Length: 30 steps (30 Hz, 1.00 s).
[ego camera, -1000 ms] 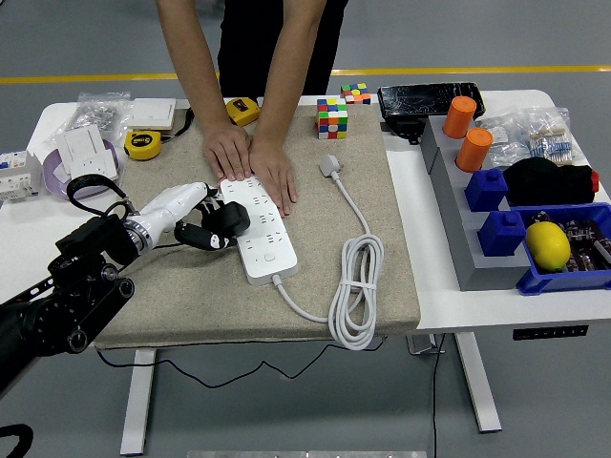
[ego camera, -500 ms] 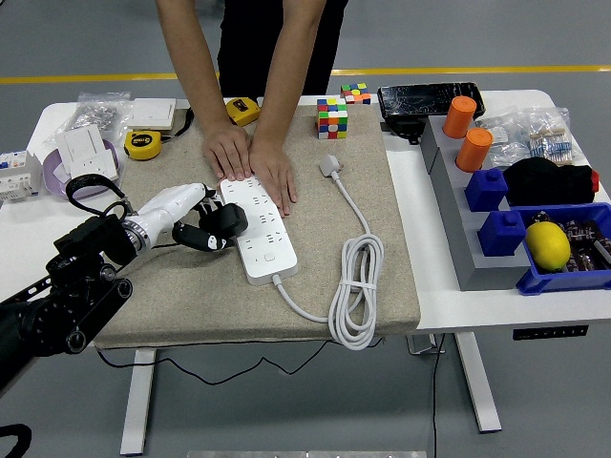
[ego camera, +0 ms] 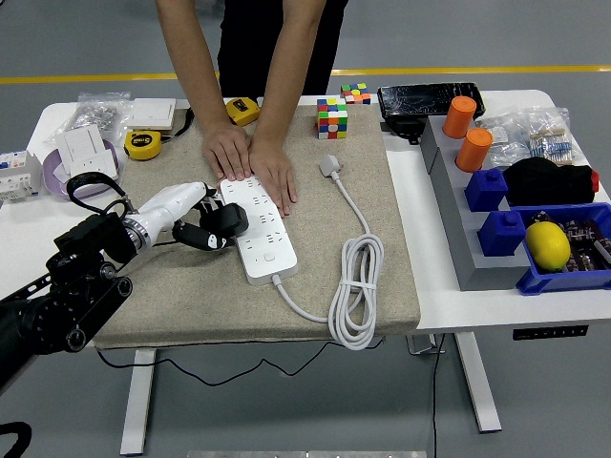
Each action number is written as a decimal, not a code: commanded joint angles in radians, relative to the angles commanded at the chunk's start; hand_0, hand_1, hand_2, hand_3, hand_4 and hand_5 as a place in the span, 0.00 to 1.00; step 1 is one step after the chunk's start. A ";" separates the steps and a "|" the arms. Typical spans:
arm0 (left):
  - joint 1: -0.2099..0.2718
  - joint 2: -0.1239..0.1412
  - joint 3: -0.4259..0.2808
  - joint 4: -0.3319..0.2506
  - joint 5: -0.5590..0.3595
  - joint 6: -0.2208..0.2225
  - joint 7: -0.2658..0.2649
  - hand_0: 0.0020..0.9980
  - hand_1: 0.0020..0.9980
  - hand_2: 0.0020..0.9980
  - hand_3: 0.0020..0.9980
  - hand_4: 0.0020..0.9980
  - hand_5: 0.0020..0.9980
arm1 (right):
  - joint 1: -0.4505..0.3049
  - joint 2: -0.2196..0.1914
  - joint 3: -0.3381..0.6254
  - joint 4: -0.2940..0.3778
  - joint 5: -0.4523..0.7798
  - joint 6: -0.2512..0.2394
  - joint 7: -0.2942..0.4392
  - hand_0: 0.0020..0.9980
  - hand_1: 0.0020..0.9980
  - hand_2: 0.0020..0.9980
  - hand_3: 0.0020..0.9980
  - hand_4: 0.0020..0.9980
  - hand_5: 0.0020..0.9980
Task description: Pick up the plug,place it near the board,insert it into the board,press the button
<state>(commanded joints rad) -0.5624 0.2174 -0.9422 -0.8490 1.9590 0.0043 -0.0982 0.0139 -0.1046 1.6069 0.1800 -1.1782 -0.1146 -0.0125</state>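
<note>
Head view: left hand [ego camera: 196, 218] at nine o'clock grips the black plug [ego camera: 227, 219], which touches the left edge of the white board [ego camera: 258, 221]. A person's two hands [ego camera: 250, 162] press flat on the board's far end. Two tape measures [ego camera: 143, 144] lie at eleven o'clock. At three o'clock, a blue bin [ego camera: 573, 279] contains one lemon [ego camera: 547, 244]; two orange cylinders [ego camera: 459, 116] stand beyond it.

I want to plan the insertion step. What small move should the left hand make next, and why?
Probably ease the black plug a little to the right and down onto the white power strip. The left hand holds it at the strip's left edge, not yet seated, while a person's hands steady the far end.
</note>
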 joint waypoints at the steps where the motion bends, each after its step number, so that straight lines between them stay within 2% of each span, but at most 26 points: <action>1: 0.000 0.000 0.000 0.000 0.001 -0.002 0.000 0.63 0.53 0.49 0.44 0.59 0.23 | 0.000 0.000 0.000 0.000 0.001 0.000 0.000 0.96 0.93 0.86 0.84 1.00 1.00; 4: 0.000 -0.001 0.000 -0.001 0.002 -0.004 0.000 0.63 0.53 0.49 0.44 0.59 0.23 | -0.001 0.000 -0.001 0.000 0.002 0.000 0.000 0.96 0.93 0.86 0.84 1.00 1.00; 5: 0.000 -0.001 0.000 -0.001 0.003 -0.002 0.000 0.65 0.59 0.53 0.51 0.62 0.23 | -0.001 0.000 -0.001 0.000 0.002 0.001 -0.001 0.96 0.93 0.85 0.84 1.00 1.00; 16: -0.001 0.000 -0.001 -0.003 0.010 0.003 -0.001 0.65 0.62 0.54 0.54 0.62 0.24 | 0.001 0.000 0.000 0.000 0.001 0.002 -0.001 0.96 0.93 0.86 0.84 1.00 1.00; 17: 0.000 0.001 -0.001 -0.003 0.010 0.002 -0.001 0.67 0.66 0.57 0.55 0.64 0.25 | 0.000 0.000 -0.001 0.000 0.001 0.002 -0.001 0.96 0.93 0.85 0.84 1.00 0.99; 30: 0.005 0.004 0.006 -0.012 0.008 -0.007 0.000 0.67 0.67 0.58 0.56 0.66 0.25 | -0.005 -0.001 -0.003 0.000 0.001 0.002 -0.002 0.96 0.93 0.85 0.84 1.00 0.99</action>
<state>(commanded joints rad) -0.5579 0.2213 -0.9359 -0.8609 1.9672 -0.0026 -0.0978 0.0090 -0.1052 1.6037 0.1800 -1.1775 -0.1126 -0.0145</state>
